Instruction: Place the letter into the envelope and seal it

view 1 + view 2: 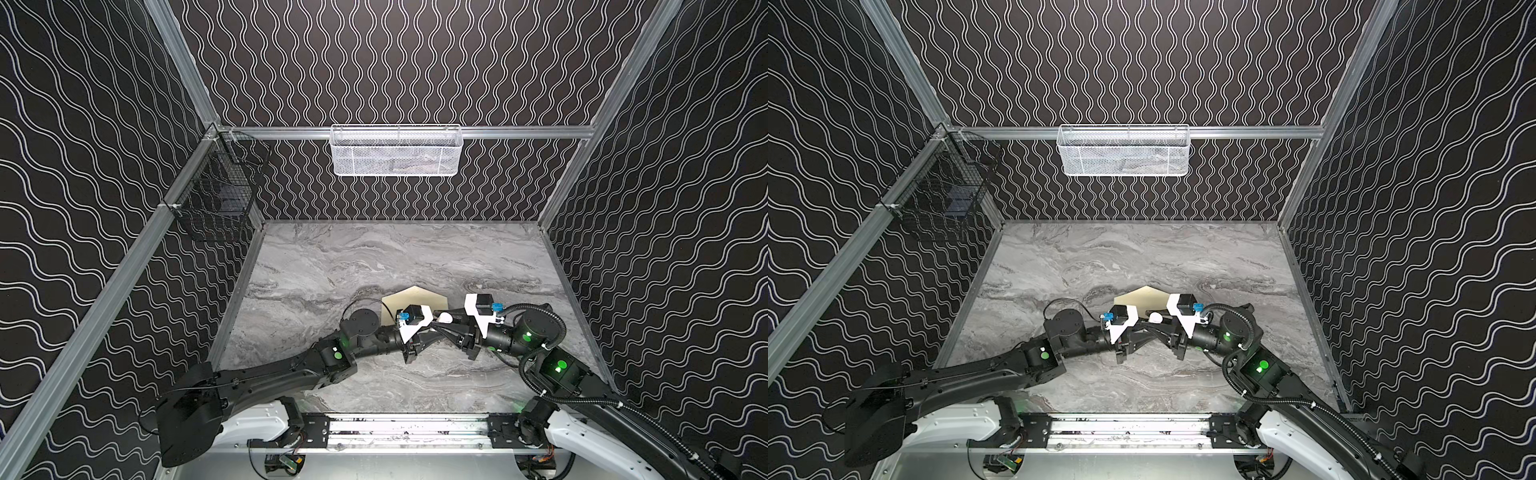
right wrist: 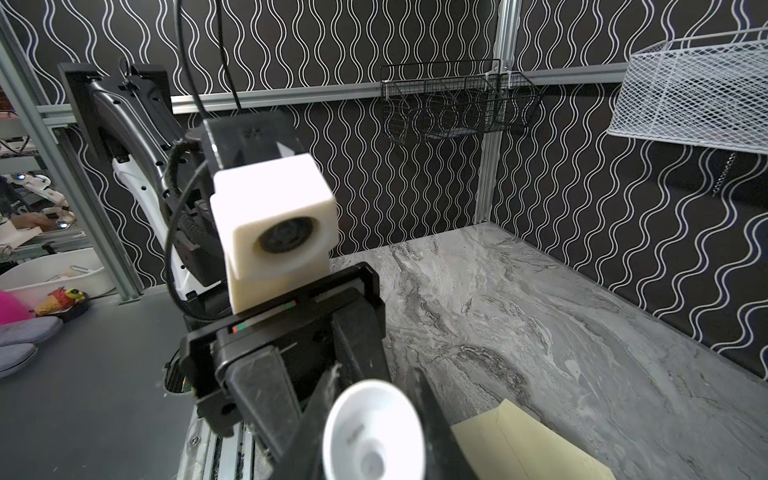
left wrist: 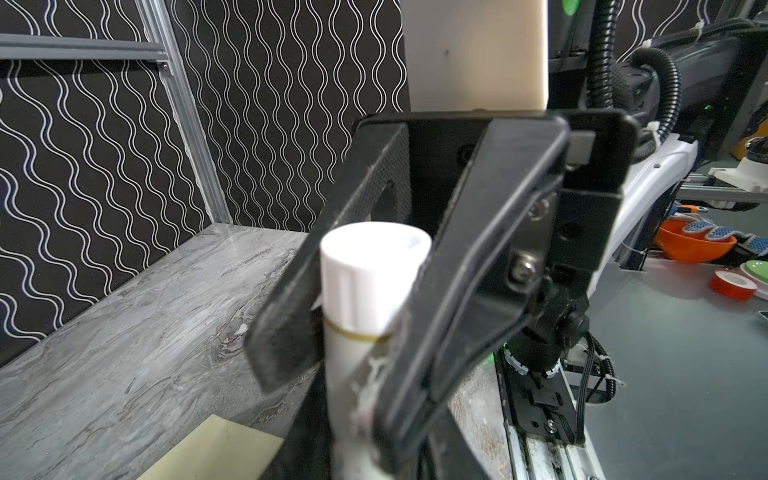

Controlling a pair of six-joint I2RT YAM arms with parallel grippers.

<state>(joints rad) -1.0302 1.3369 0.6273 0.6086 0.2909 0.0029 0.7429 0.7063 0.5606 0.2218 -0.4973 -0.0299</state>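
Both arms meet mid-counter, over the near part of the envelope (image 1: 415, 297).

- Left end effector (image 1: 436, 324): pinching the body of a white stick (image 3: 345, 361), which is held off the counter (image 1: 374, 257).
- Right end effector (image 1: 455, 321): fingers sit against both sides of the stick's cap (image 3: 374, 266). It reads as a pinch, though one finger is blurred.
- Stick's long axis runs upright, across the line between the two wrists, cap end up. The right wrist view looks straight into the cap's hollow end.
- Envelope: flat on the counter, below and just beyond the two end effectors, toward the far wall. Its long axis runs left-right in both top views. The flap is open, with its point aimed at the back wall. The near part is hidden under the arms.
- Letter: not visible in any view. It may be inside the envelope or under the arms; I can't tell which.

My read: this is a hand-over of the stick from left to right ahead of sealing. The left should let go next, so the arms can separate sideways. The flap is about equally near both arms. The right is taking the stick, so it would come down to reach it.
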